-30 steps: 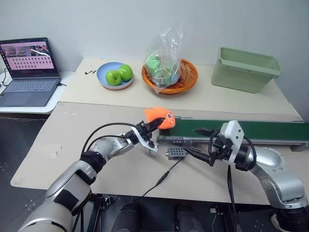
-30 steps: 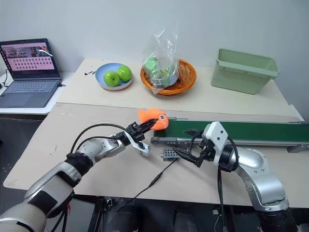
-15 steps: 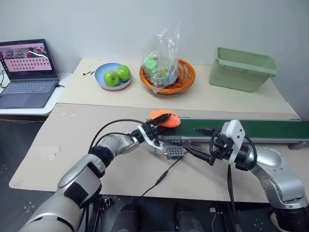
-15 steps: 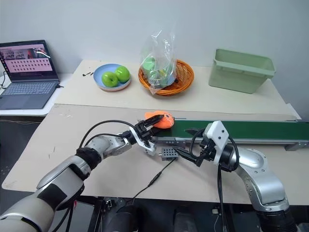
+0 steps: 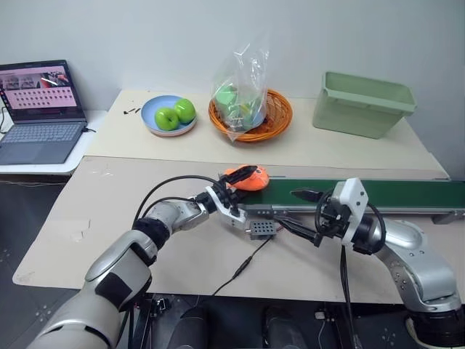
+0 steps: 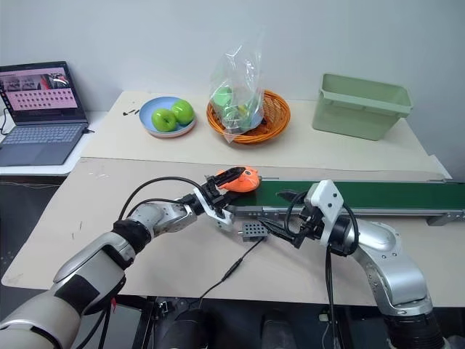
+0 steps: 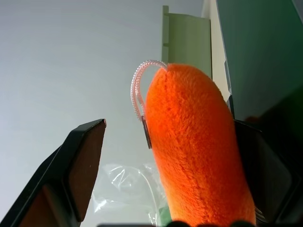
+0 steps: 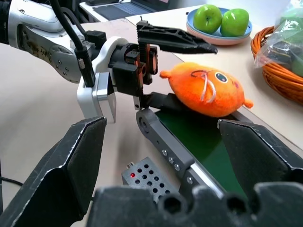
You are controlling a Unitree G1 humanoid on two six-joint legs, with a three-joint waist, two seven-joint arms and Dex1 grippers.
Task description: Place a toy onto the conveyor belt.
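Two black fingers of the left gripper (image 5: 243, 179) stand wide apart around the small bright orange plush toy (image 5: 251, 177) with a drawn face and a pale loop of cord: one finger reaches over its top, the other runs low beside it at the belt's end. In the left wrist view there is open air between one finger pad (image 7: 86, 165) and the fur, while the other finger sits close against or just beside the toy's far flank; contact there cannot be settled. These jaws clamp nothing, and the toy lies on its own weight.

It rests on the near end of the long dark green conveyor belt (image 5: 363, 193) in its grey metal frame, just past the end roller, with its long axis roughly along the belt. The toy lies straight ahead between the left jaws, so a clean exit, as I judge it, means backing out along the fingers' own line, away from the belt, without dragging the upper finger across the fur.

The right gripper (image 5: 305, 218) hangs further along the belt's near edge, its jaws also apart and empty, close to the small grey perforated control box (image 5: 263, 229). The left arm is the nearer to the toy. Everything sits on a pale beige bench (image 5: 109, 211).
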